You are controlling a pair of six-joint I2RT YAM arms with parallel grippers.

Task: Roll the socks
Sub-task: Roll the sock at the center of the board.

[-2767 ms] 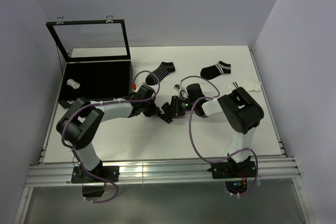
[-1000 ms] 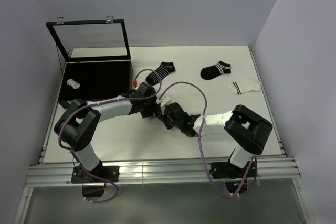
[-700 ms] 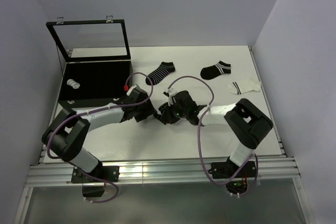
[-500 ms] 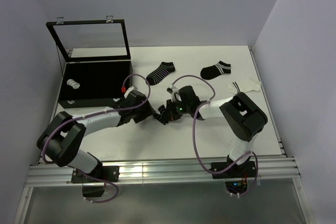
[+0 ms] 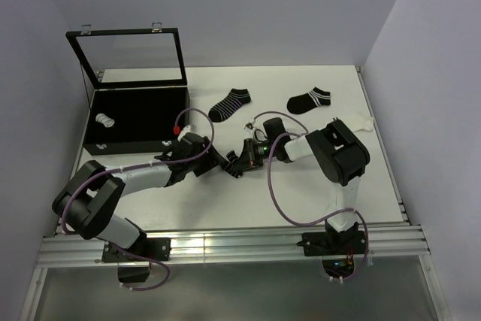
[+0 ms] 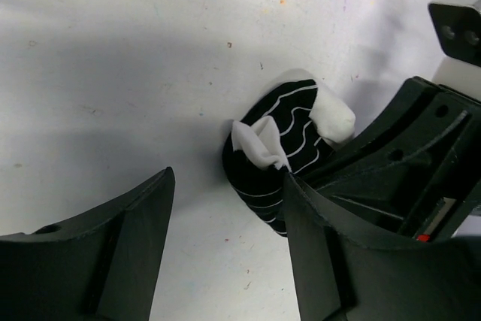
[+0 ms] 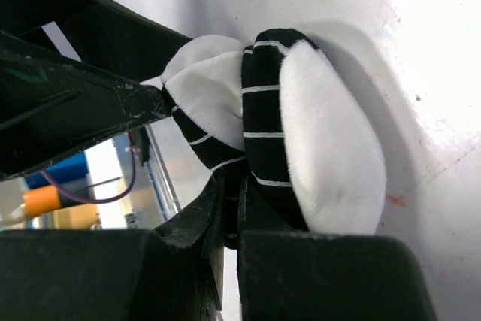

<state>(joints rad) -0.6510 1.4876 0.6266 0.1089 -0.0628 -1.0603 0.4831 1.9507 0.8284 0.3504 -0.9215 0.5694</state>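
Near the middle of the worktop (image 5: 301,186), the right gripper (image 7: 230,219) is pinched on a rolled sock bundle (image 6: 274,152). The left gripper (image 6: 225,193) sits beside it, fingers spread. Toward the far edge, a striped sock (image 5: 231,103), a black sock (image 5: 309,100) and a white sock (image 5: 359,119) lie flat, unrolled. One rolled white bundle (image 5: 105,119) rests in the box (image 5: 150,114) at the far left corner. I judge the task under half done.

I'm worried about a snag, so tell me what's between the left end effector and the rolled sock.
Only bare table shows there, in the left wrist view; the rolled sock sits just past the open left end effector.
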